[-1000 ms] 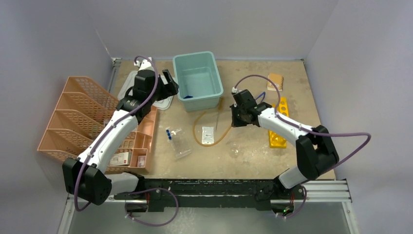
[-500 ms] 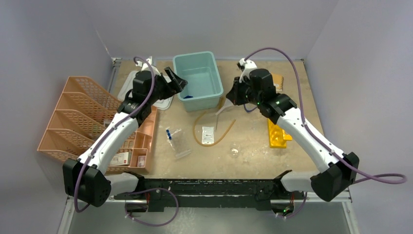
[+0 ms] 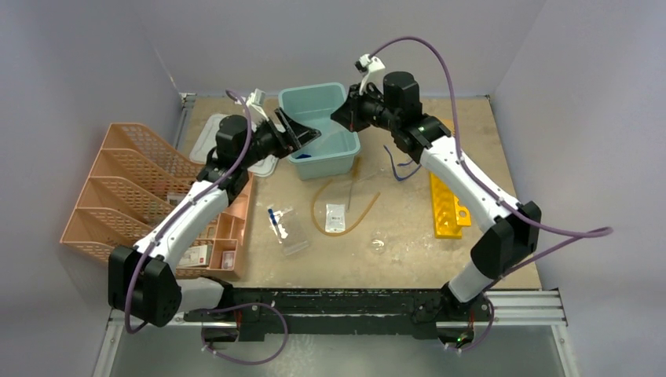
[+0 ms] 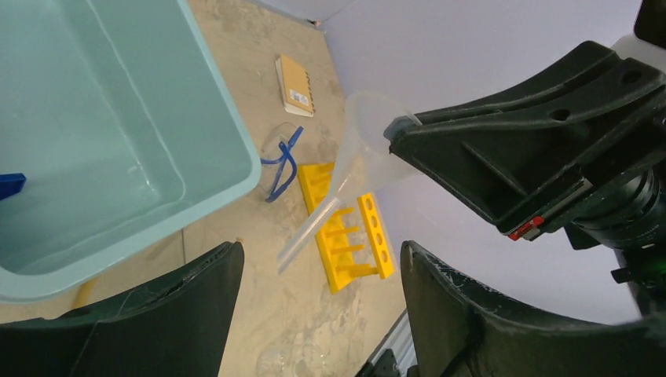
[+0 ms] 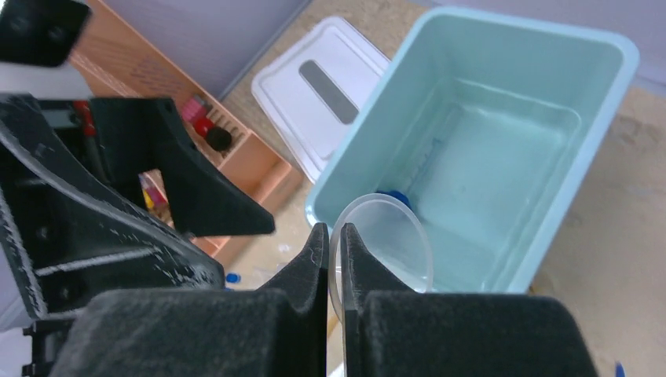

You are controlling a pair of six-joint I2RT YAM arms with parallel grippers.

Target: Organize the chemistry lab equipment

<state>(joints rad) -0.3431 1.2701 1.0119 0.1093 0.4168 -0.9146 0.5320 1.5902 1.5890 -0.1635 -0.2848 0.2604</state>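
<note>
A clear plastic funnel hangs over the teal bin, and my right gripper is shut on its rim. From the left wrist, the funnel points its stem down toward my left gripper, which is open and holds nothing. In the top view the left gripper sits at the bin's left rim, facing the right gripper. Blue-framed safety glasses, amber tubing, a white packet, blue-capped tubes and a glass dish lie on the table.
A blue item lies inside the bin. Peach organizer trays stand at the left, with a white lid behind them. A yellow rack lies at the right, and a brown notebook lies beyond the glasses.
The right arm has risen from the table with the funnel and swung back and left over the bin. My left gripper has reached right to the bin's rim and narrowed slightly.
</note>
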